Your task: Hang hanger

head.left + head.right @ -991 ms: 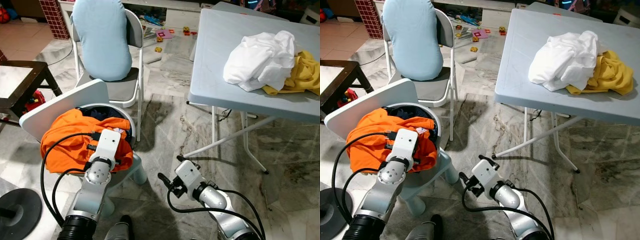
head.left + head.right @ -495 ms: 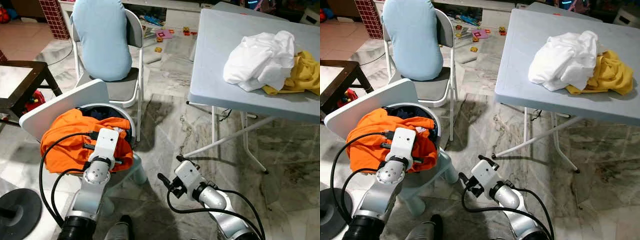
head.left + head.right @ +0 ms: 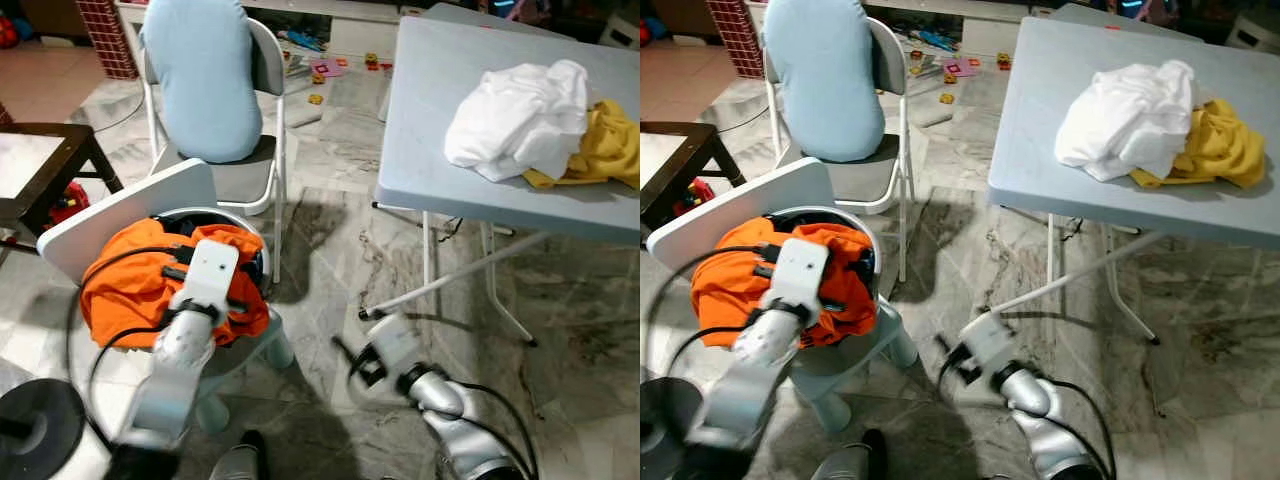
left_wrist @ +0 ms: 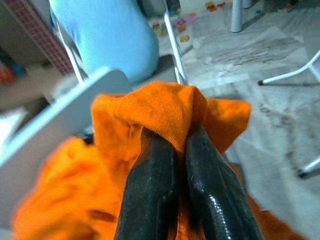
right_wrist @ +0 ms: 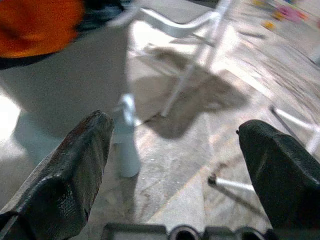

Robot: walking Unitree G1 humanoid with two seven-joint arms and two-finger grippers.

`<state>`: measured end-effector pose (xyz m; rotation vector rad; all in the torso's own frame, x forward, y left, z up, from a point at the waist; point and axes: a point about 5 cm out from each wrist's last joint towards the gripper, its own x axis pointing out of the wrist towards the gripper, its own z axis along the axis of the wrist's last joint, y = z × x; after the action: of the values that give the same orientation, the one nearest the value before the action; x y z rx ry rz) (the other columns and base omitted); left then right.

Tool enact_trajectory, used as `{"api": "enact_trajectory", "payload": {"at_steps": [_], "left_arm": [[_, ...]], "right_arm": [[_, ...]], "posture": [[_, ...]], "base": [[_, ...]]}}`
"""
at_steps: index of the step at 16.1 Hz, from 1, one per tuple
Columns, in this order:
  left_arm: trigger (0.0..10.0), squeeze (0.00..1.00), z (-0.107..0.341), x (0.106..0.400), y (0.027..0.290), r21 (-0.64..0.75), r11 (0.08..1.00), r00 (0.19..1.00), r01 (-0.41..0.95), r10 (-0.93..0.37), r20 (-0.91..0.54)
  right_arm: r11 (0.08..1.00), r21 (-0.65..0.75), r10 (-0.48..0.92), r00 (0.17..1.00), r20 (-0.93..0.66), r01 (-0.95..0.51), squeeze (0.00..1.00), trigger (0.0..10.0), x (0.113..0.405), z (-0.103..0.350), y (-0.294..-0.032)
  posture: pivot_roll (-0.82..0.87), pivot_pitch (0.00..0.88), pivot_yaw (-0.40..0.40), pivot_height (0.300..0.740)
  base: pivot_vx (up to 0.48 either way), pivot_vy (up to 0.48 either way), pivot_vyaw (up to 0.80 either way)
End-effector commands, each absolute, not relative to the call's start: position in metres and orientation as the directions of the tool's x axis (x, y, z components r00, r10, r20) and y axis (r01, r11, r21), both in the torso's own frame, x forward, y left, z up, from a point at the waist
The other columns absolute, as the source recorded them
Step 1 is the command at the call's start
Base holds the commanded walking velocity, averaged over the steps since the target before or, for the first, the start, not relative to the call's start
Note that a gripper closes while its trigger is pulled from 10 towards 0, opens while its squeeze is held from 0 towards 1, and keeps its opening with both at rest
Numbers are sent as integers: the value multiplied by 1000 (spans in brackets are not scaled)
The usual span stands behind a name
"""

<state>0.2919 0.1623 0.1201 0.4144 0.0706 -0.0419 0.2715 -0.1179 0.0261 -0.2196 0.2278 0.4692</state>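
Note:
An orange garment [image 3: 130, 280] lies heaped over the rim of a white tub-like basket [image 3: 255, 345] with the white backrest of the chair it stands on behind. My left gripper [image 4: 175, 140] is shut on a raised fold of that orange garment [image 4: 160, 105], at the heap's right side. My right gripper [image 5: 175, 127] hangs low over the marble floor to the right of the basket, open, with nothing between its fingers. Its wrist [image 3: 390, 345] looks blurred in the eye views.
Behind the basket stands a folding chair [image 3: 270, 60] holding a light blue cushion [image 3: 205, 80]. A grey folding table [image 3: 440, 120] at the right carries white cloth [image 3: 520, 115] and yellow cloth [image 3: 610, 145]. A dark wooden table [image 3: 40, 160] and a black round base [image 3: 35, 425] sit left.
My left arm has risen a little, pulling the orange fold up with it. The right arm has shifted slightly to the right and is now blurred.

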Motion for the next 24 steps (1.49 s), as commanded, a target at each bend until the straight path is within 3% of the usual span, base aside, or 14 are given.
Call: {"api": "enact_trajectory", "payload": {"at_steps": [1, 2, 3, 4, 5, 6, 12, 20, 24], "left_arm": [[0, 0, 122, 286, 168, 444, 895, 999, 38, -18, -50], [0, 0, 117, 283, 173, 448, 894, 998, 22, 9, -67], [1020, 0, 109, 278, 181, 448, 894, 994, -3, 50, -95], [4863, 0, 100, 272, 180, 414, 910, 992, 23, 31, -123], [4863, 0, 97, 270, 178, 391, 920, 991, 35, 18, -132], [10000, 0, 83, 265, 163, 330, 936, 984, 123, -71, -166], [10000, 0, 67, 267, 139, 293, 919, 961, 265, -226, -161], [10000, 0, 77, 287, 119, 224, 924, 951, 309, -299, -78], [10000, 0, 79, 288, 113, 206, 925, 948, 318, -313, -56]], "right_arm": [[928, -90, 329, 908, -258, -362, 0, 10000, 275, 28, -133], [956, -17, 279, 927, -252, -293, 0, 10000, 277, 30, -139], [981, 93, 191, 951, -244, -173, 0, 10000, 279, 33, -154], [988, 109, 133, 962, -240, -109, 0, 10000, 278, 34, -168], [990, 103, 117, 964, -240, -95, 0, 10000, 276, 33, -173], [992, 125, 47, 966, -256, -15, 0, 10000, 273, 30, -185], [961, 253, -52, 972, -230, 112, 0, 10000, 268, 36, -191], [971, 227, -33, 986, -164, 70, 0, 10000, 261, 48, -192], [980, 193, -23, 985, -171, 56, 0, 10000, 262, 51, -197]], "posture": [[30, 130, 3, 740], [30, 123, 6, 740], [29, 114, 8, 740], [28, 93, 10, 740], [28, 93, 10, 740], [20, 71, 17, 740], [-36, 0, 64, 740], [-90, 0, 60, 740], [-88, 0, 50, 740]], "base": [[0, 0, 0], [0, 0, 0], [0, 0, 0], [0, 0, 0], [0, 0, 0], [0, 0, 0], [0, 0, 0], [0, 0, 0], [284, 0, -714]]}}
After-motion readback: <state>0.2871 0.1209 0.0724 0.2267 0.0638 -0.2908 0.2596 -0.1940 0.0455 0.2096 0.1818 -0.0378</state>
